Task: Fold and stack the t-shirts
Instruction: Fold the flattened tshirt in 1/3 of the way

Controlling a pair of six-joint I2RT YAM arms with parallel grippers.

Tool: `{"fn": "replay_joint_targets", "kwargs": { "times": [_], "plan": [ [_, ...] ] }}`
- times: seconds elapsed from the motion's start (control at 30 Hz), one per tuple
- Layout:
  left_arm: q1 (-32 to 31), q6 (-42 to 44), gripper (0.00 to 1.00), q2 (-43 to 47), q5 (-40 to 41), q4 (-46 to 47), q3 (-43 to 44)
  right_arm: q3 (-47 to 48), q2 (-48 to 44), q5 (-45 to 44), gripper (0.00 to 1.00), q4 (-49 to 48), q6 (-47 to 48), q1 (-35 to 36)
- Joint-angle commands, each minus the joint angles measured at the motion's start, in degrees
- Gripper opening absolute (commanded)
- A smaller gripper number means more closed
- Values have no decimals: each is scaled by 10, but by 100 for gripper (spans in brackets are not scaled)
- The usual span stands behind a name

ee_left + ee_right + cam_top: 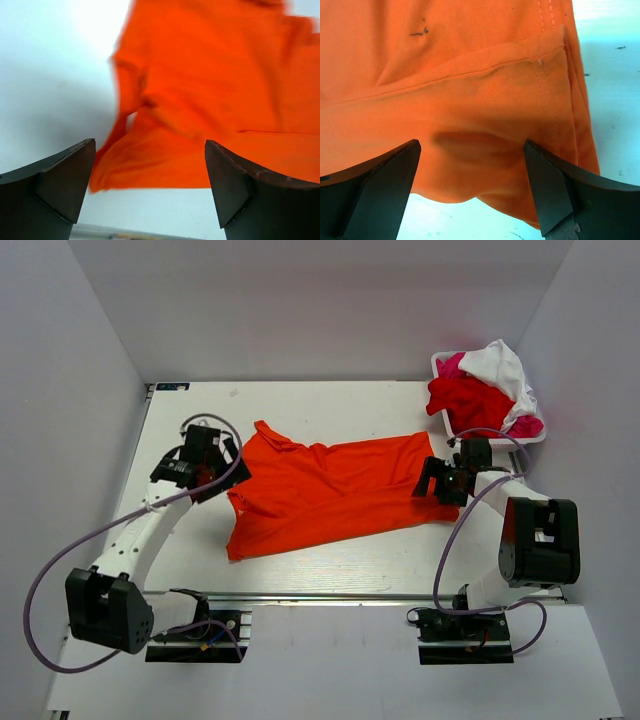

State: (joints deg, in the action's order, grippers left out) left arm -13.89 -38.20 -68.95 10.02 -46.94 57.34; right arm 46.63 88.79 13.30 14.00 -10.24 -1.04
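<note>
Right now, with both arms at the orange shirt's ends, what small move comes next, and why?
Probably close the right fingers on the hem of the orange t-shirt: they stand open astride that edge, with cloth between them. The left fingers, also open, sit at the sleeve end, but that view is blurred.

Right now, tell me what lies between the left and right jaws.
The orange t-shirt, spread on the table, spans that whole stretch, as the top external view shows. Both jaws stand open at its ends.
</note>
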Motion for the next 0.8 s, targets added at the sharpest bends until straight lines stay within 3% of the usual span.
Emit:
{"fn": "replay_joint_targets", "kwargs": {
  "times": [0.0, 0.13, 0.33, 0.77],
  "plan": [
    [-4, 78, 100, -47, -115, 107, 24, -11, -13, 23, 90, 5, 14, -2],
    [-4, 105, 100, -125, -191, 144, 35, -12, -13, 18, 90, 1, 15, -2],
    [-28, 118, 100, -188, -221, 153, 45, -10, -13, 11, 90, 6, 13, -3],
    [-56, 137, 100, -222, -148, 78, 99, -6, 2, 5, 90, 7, 12, -2]
  ]
}}
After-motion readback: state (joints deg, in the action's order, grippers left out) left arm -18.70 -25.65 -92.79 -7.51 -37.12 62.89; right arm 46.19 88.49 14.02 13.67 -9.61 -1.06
